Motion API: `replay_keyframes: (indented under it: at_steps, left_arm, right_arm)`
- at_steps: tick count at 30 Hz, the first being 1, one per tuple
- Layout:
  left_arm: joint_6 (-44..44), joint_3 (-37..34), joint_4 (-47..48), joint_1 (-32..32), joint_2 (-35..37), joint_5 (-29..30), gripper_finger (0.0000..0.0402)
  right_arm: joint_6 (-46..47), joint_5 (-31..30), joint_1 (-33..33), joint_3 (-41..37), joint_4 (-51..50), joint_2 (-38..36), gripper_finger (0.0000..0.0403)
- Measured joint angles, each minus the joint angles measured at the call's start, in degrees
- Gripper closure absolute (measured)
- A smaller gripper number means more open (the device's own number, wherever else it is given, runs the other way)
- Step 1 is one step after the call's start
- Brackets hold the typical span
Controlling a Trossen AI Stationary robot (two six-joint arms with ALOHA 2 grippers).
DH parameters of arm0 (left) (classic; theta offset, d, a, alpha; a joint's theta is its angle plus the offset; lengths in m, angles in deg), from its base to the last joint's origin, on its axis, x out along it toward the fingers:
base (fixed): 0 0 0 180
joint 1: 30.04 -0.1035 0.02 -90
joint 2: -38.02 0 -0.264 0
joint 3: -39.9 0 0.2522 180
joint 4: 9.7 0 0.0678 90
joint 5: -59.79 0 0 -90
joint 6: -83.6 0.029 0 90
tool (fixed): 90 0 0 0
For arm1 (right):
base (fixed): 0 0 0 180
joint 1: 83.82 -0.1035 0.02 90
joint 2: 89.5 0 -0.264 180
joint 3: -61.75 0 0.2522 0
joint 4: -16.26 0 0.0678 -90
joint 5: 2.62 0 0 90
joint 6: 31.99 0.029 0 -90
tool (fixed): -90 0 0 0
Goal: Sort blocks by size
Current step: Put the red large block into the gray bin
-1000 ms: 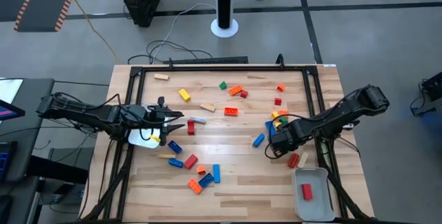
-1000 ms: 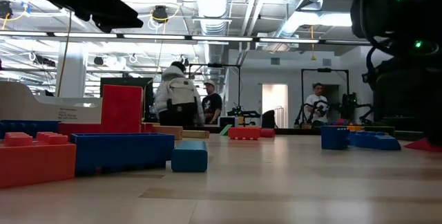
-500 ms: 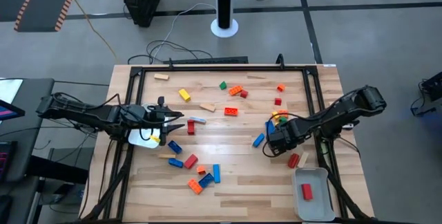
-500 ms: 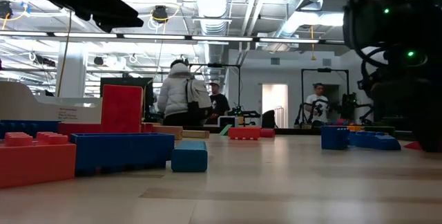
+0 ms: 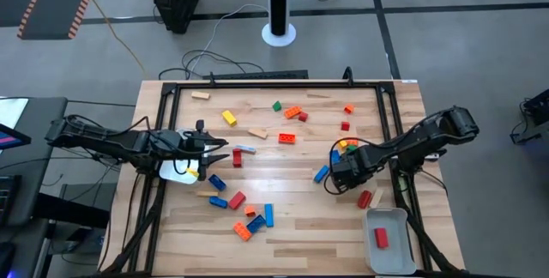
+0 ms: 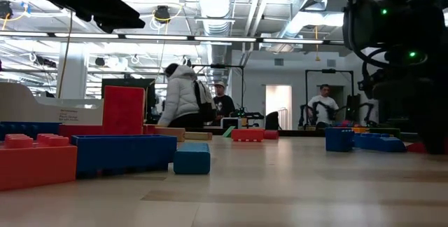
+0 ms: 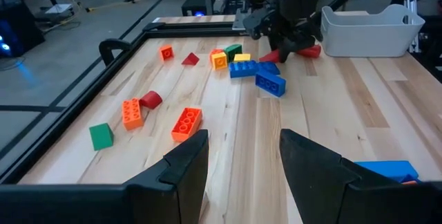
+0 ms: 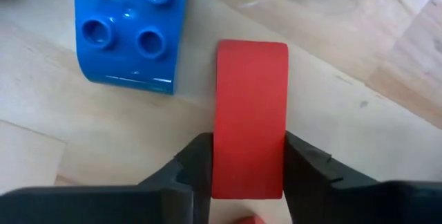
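Note:
My right gripper (image 8: 250, 162) points down at the table's right side (image 5: 341, 178) and is shut on a smooth red block (image 8: 251, 113). A blue studded block (image 8: 131, 30) lies right beside it. The gripper hides the red block in the high view. My left gripper (image 7: 242, 148) hangs open above the table's left side (image 5: 225, 156) with nothing between its fingers. Other blocks lie scattered over the wooden table (image 5: 292, 201), among them an orange one (image 5: 287, 137) and a blue one (image 5: 268, 215). My right gripper pinches the red block by its two long sides (image 8: 224, 156) between its two fingers (image 8: 193, 165), near one end. The fingers come from above, pointing down, and lie across the block. The block seems to lie flat on the table.
A white tray (image 5: 388, 242) holding one red block (image 5: 381, 238) stands at the near right corner. Another white tray (image 5: 174, 172) sits under my left arm. A red block (image 5: 364, 198) lies between my right gripper and the tray. A black frame (image 5: 257, 83) rims the table.

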Motion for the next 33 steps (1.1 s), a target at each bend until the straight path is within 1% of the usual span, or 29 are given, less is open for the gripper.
replay_keyframes:
  at_steps: [3, 7, 10, 13, 18, 21, 28, 33]
  left_arm:
    - [0.0, 0.0, 0.0, 0.0, 0.0, 0.0, 0.0227]
    - [-0.1, 0.0, 0.1, 0.0, 0.0, 0.0, 0.0227]
    - [-0.2, 0.0, 1.0, 0.0, 0.0, 0.0, 0.0227]
    - [-0.9, 0.0, 2.7, 0.0, 0.0, 0.0, 0.0227]
    - [-2.4, 0.0, 2.9, 0.0, 0.0, 0.0, 0.0227]
    - [-2.9, 0.0, 3.0, 0.0, 0.0, 0.0, 0.0227]
    - [-3.4, 0.0, 2.8, 0.0, 0.0, 0.0, 0.0227]
    - [-1.8, 0.0, 1.9, 0.0, 0.0, 0.1, 0.0227]
  right_arm:
    - [-0.9, -0.6, -0.5, 2.1, -4.4, 0.3, 0.0249]
    - [-1.6, -0.9, -2.5, 7.9, -13.2, 0.2, 0.0249]
    - [-0.8, 1.1, -6.0, 12.4, -16.9, 0.2, 0.0248]
    - [2.3, 2.6, -11.1, 16.5, -19.5, 0.2, 0.0242]
    - [13.0, 3.1, -21.4, 22.8, -24.1, 0.2, 0.0245]
    - [20.4, 4.0, -27.9, 25.1, -24.0, 0.1, 0.0244]
    - [40.1, 7.8, -40.8, 25.7, -22.7, 0.1, 0.0239]
    - [48.5, 7.6, -46.2, 25.7, -17.5, 0.5, 0.0231]
